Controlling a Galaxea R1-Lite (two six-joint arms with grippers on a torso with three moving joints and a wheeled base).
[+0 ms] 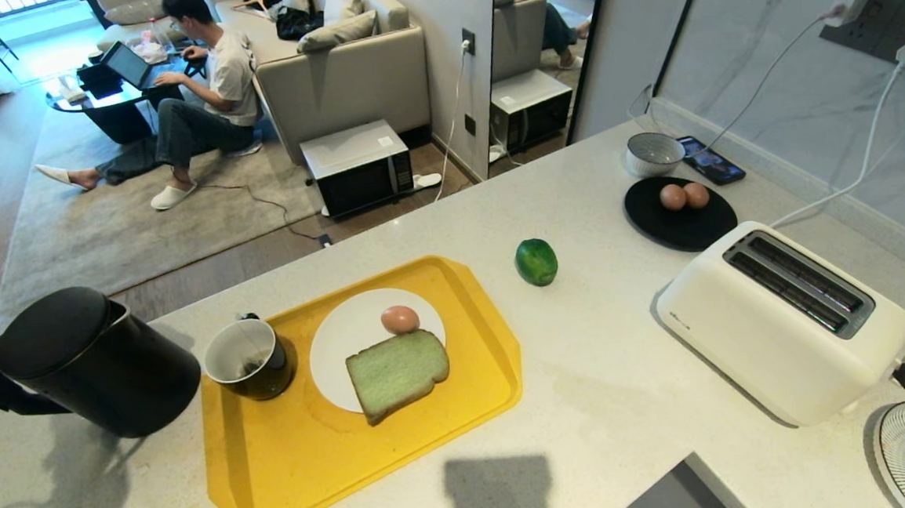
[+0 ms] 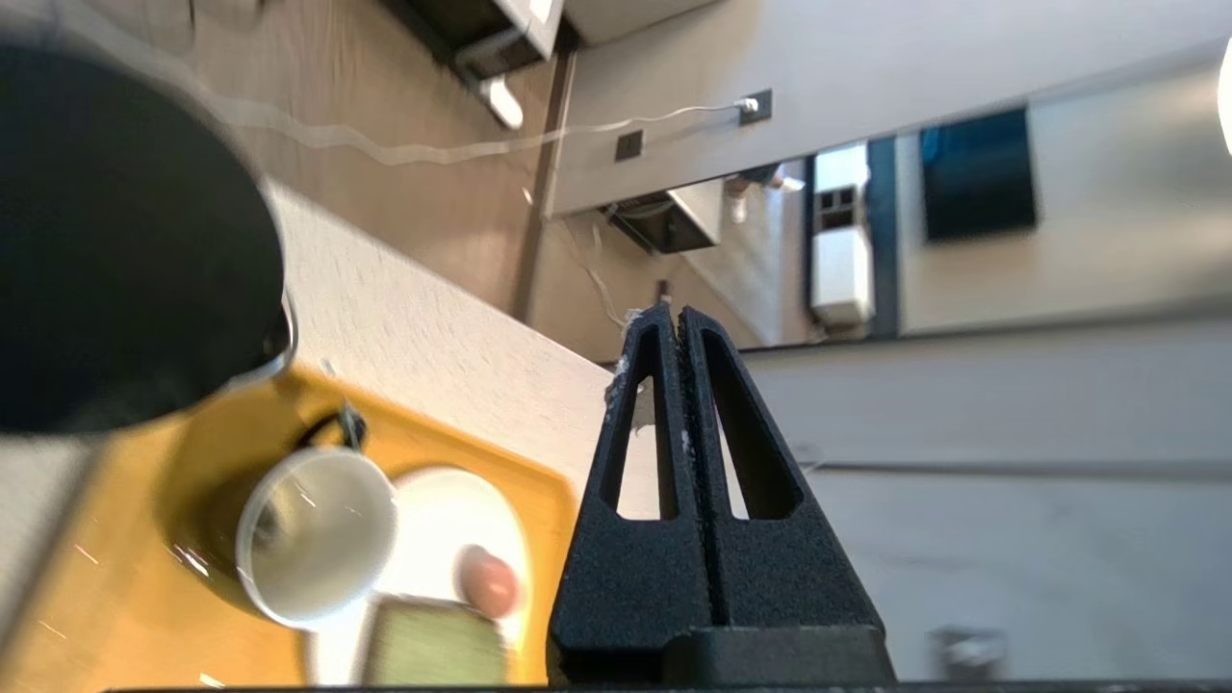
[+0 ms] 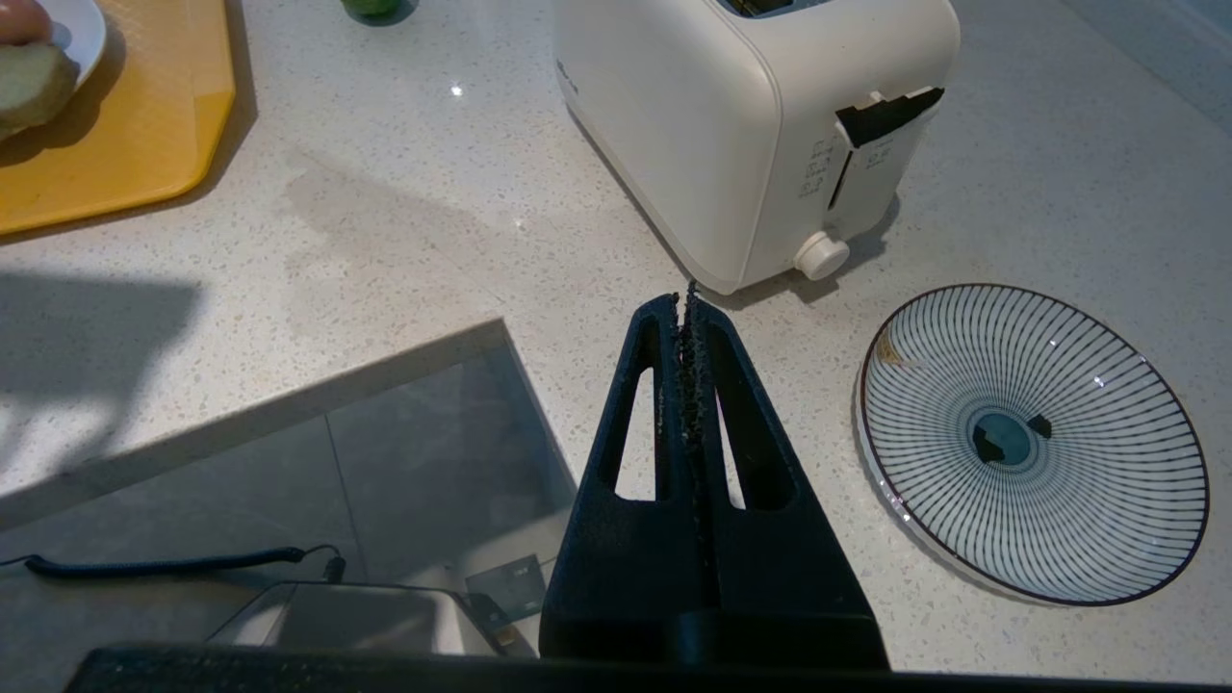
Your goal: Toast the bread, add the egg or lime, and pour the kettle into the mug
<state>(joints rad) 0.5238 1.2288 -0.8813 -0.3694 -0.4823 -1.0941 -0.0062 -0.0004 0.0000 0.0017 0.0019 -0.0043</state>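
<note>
I take the yellow plastic tray [image 1: 277, 461] on the pale speckled counter [image 1: 602, 386] as my landmark. On the tray lies a round white plate [image 1: 333, 355], and on this plate I see the thick slice of bread with pale green crumb [image 1: 397, 374] with a small pinkish-brown egg [image 1: 400, 318] touching its far edge. The dark glossy mug with white inside [image 1: 248, 361] stands on the tray, just beside the plate. The tall matte black kettle [image 1: 86, 361] stands on the counter just off the tray's left side. The glossy dark green lime [image 1: 536, 261] lies on the counter near the tray's far right corner. My left gripper [image 2: 681, 316] is in the air on the near side of the kettle, fingers pressed together and empty. My right gripper [image 3: 687, 300] is also closed on nothing, well apart from the tray, near the white toaster [image 1: 786, 320].
</note>
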